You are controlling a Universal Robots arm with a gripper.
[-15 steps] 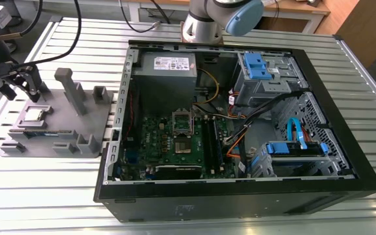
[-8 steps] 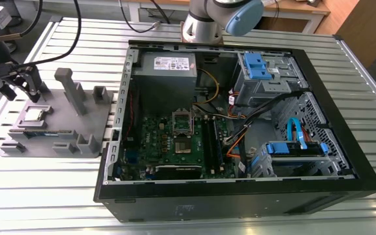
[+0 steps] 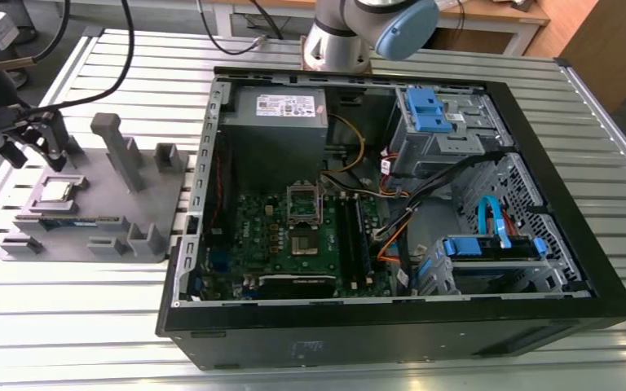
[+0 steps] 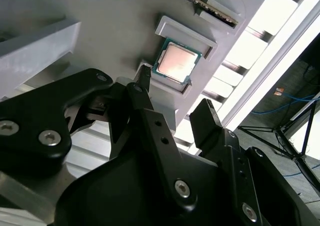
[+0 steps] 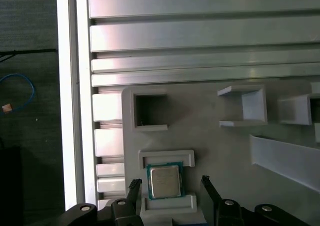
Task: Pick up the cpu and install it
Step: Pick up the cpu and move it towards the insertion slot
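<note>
The cpu (image 3: 55, 191), a small square chip with a dull silvery top, lies in a shallow seat of the grey block tray (image 3: 107, 183) at the exterior view's left. It also shows in both wrist views (image 4: 176, 60) (image 5: 165, 181). My gripper (image 3: 36, 153) hangs open a little above it, holding nothing. In the first wrist view the two black fingertips (image 5: 134, 187) stand on either side of the chip, apart from it. The green circuit board's metal-framed socket (image 3: 304, 204) sits inside the open computer case (image 3: 400, 318).
Grey posts (image 3: 115, 147) rise from the tray close to the gripper. A memory stick (image 3: 71, 221) lies in a tray slot beside the cpu. The case holds a power supply (image 3: 280, 110), blue drive bays (image 3: 427, 110) and loose cables (image 3: 400, 216). The ribbed metal table (image 3: 63, 326) ends at an edge (image 5: 75, 110).
</note>
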